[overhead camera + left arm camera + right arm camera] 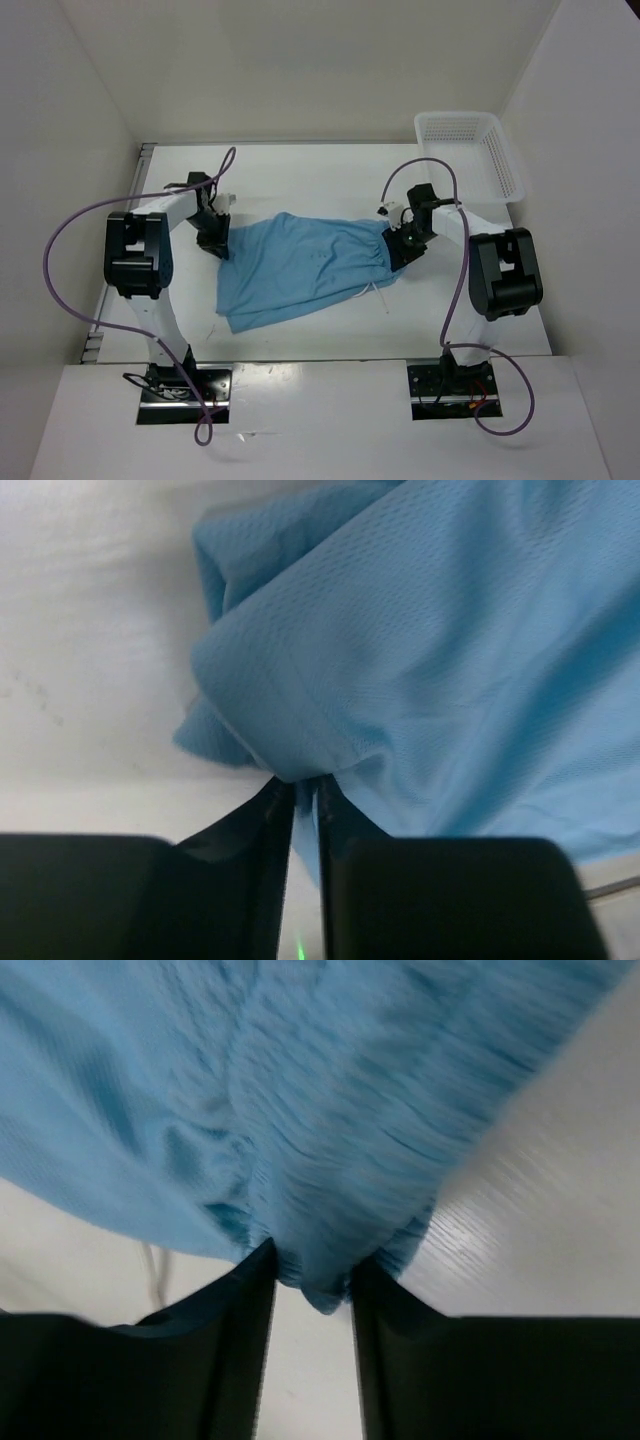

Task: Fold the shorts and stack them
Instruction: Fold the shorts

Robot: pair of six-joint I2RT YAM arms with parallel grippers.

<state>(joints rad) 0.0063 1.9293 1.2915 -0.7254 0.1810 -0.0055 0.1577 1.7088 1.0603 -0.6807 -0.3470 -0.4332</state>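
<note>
Shorts [300, 268] lie spread on the table [300, 185] between both arms, seen from above. Left wrist view: the left gripper [305, 785] pinches a hem corner. Right wrist view: the right gripper [312, 1272] clamps the gathered waistband.

Left wrist view, shorts [430, 650]: cut off at top and right edges.
Right wrist view, shorts: blurred, running past top and both sides.
Drawstring [375, 291]: visible overhead near the right gripper.
Left gripper [305, 795]: finger bases cut by bottom edge; pinched hem hidden between tips.
Right gripper [312, 1270]: cut likewise; clamped waistband fold partly hidden.
</note>
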